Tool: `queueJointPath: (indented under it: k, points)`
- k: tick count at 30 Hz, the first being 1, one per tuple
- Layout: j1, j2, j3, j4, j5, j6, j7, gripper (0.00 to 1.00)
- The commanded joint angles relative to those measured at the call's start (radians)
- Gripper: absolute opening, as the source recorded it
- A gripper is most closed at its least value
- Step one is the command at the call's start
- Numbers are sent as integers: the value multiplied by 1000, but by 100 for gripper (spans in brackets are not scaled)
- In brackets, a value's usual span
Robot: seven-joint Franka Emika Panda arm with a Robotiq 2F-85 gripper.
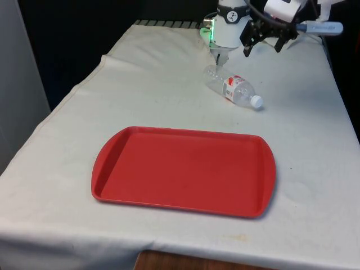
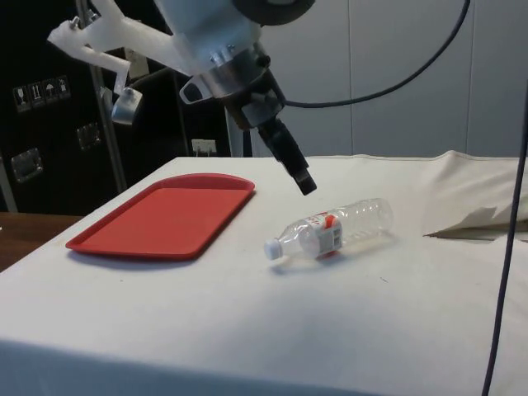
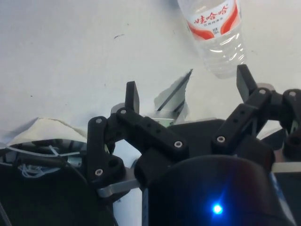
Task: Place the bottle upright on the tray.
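Bottle down on the cloth, not gripped; gripper above its base end, jaws spread.

Front view, left to right: red tray (image 1: 183,170) sits bare near the table's front edge. Clear bottle (image 1: 232,86) lies on its side well beyond it, on the white cloth (image 1: 140,84), long axis diagonal, white cap toward the front view's right and nearer the camera, base toward the robot. Gripper (image 1: 263,41) hangs above and just right of the base end, touching nothing; wrist view has the bottle just beyond one fingertip (image 3: 243,80), not between them. Arm reaches low, fingers angled downward toward the bottle. Next, I'd guess: shift over the body, straddle across the long axis.
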State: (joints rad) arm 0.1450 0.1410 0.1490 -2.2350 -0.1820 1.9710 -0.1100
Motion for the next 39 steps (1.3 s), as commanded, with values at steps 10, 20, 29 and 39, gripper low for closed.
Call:
queueJointPath:
  k: [10,20,29,39]
  points:
    - [3,57,8,77,-14,-70,0,100]
    - [2,111,8,135,-34,-134,3,100]
    - [-1,137,7,137,-43,-142,0,100]
    - [-6,166,2,133,-59,-140,0,100]
